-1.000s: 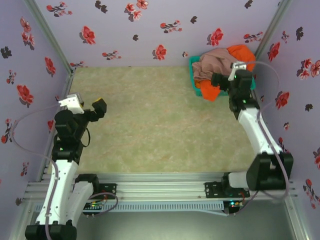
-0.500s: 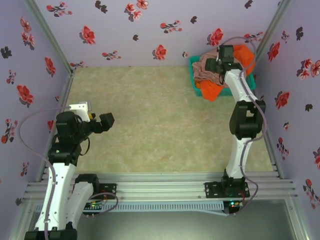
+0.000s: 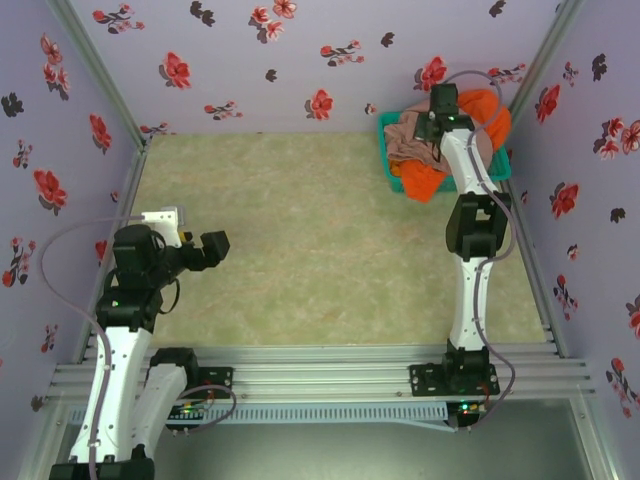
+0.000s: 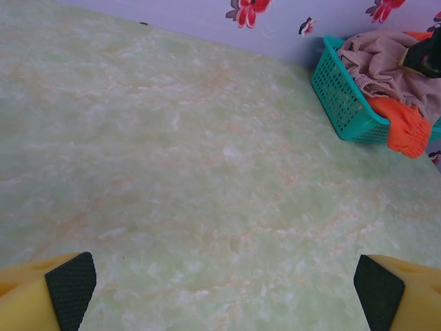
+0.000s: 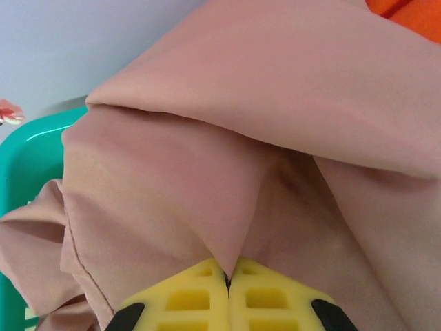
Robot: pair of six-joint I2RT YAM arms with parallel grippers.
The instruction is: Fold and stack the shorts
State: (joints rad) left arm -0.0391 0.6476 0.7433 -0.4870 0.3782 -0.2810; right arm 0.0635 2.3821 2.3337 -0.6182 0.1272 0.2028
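Shorts, count: one dusty pink-beige shorts (image 3: 408, 135), heaped on top of the pile. Orange shorts (image 3: 420, 180) show as two patches, one spilling over the basket's near rim, one at the back of the heap by the wall; I cannot tell whether that is one garment or two. No drawstring visible from any view. All the cloth sits in or on one teal mesh basket (image 3: 384, 128), at the far right corner of the table (image 3: 300, 230), hard against the flowered wall (image 3: 300, 60). The pink-beige cloth (image 5: 275, 103) is smooth and matte, lying in broad soft folds, with a stitched hem running down its left edge; a sliver of orange (image 5: 413, 10) shows at the top right and the teal rim (image 5: 27, 152) at the left. My right pincer (image 5: 229, 272) is down on the heap, its yellow fingers pressed together with a peak of the pink-beige cloth running into the seam between them: clamped on a pinch of it. From above, my right arm stretches straight out to the basket, pincer (image 3: 428, 122) over the pink-beige heap. My left pincer (image 4: 222, 281) hangs over the table's left side, fingers (image 4: 69, 279) spread wide, bare green marbled surface (image 4: 172, 138) between them, well apart from the basket (image 4: 341, 103).
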